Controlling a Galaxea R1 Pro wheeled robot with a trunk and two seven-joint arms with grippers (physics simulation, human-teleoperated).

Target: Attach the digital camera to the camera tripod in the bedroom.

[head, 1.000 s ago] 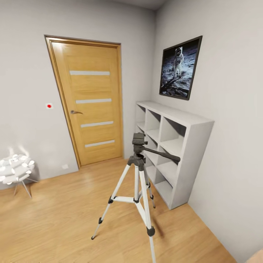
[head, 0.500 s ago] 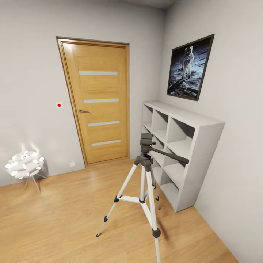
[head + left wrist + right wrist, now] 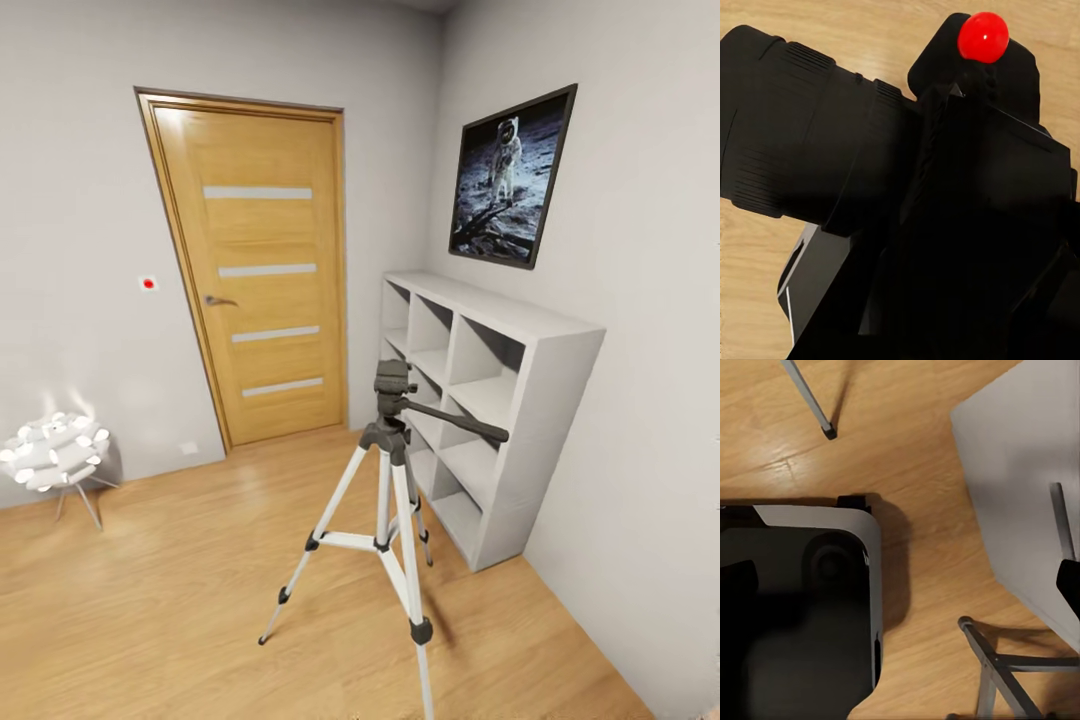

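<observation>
The camera tripod (image 3: pixel 388 470) stands on the light wood floor in the bedroom, in front of the white cube shelf (image 3: pixel 490 400). Its dark grey head (image 3: pixel 391 384) carries nothing on top, and its black pan handle (image 3: pixel 455 420) points right. The digital camera (image 3: pixel 945 225) looms very close in the left wrist view, matte black with its red dot button (image 3: pixel 982 37) on top and the lens barrel (image 3: pixel 787 142) sticking out over the floor. My left gripper seems shut on it, its fingers lost in the black. One tripod leg shows in the right wrist view.
A wooden door (image 3: pixel 255 270) is shut in the far wall. A framed astronaut picture (image 3: pixel 510 180) hangs above the shelf. A white spiky lamp (image 3: pixel 55 452) stands at the left wall. My own dark base (image 3: pixel 795 615) sits close to a tripod leg and a white-topped piece of furniture.
The whole head view has swung, first left, then back right and slightly down. The tripod, shelf and door stand as before.
</observation>
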